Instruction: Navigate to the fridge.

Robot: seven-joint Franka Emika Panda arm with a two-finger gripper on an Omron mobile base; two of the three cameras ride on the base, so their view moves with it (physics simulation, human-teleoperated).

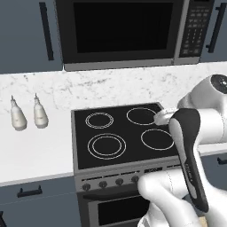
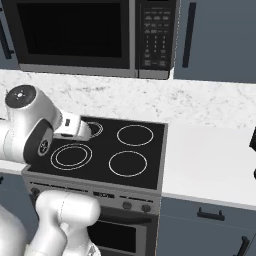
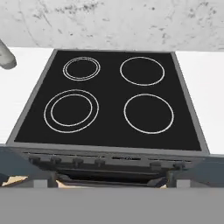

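In front of the stove [image 1: 116, 160] hangs the end effector [image 1: 162, 117], its fingertips [image 3: 46, 183] set wide apart with nothing between them. Where the fridge stands relative to it cannot be told from these views.

Ahead of the hand lies a flat, glossy black cooktop [image 3: 109, 109] with four thin white ring burners, framed in brushed grey metal, with a row of round knobs [image 1: 111, 182] along the front edge. A black-fronted microwave [image 1: 119, 31] with a grey frame and a keypad hangs above it. The counter [image 1: 35, 150] is smooth white, backed by a veined marble wall [image 2: 200, 100]. Two pale, pear-shaped bottles [image 1: 18, 116] [image 1: 40, 113] stand upright just beside each other, left of the stove. Matte blue-grey cabinets [image 2: 220, 40] carry black bar handles.
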